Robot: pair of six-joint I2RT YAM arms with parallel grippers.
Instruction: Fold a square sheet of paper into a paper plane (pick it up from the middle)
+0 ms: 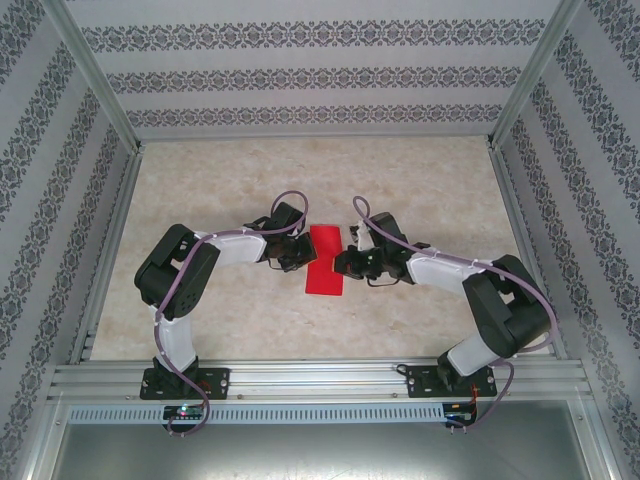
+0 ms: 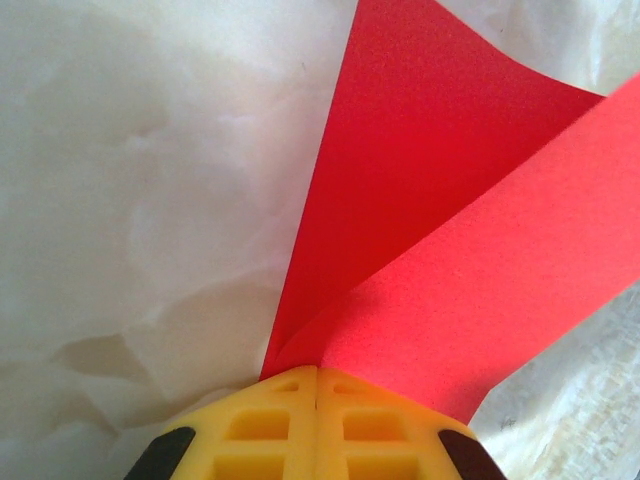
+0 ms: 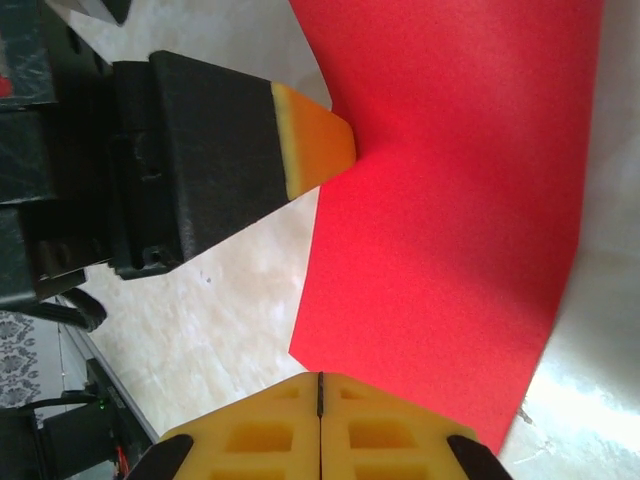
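One sheet [image 1: 325,260], left fingers [image 2: 285,425] pinching edge, right fingers [image 3: 355,430] closed, tabletop [image 1: 430,190] open.

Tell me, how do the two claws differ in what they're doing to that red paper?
The left gripper pinches the red paper where two layers fan apart; the right gripper sits at a flat edge, and a grip there is unclear. The left gripper reaches in from the paper's left side, the right gripper from its right. Both are shut and yellow-tipped.
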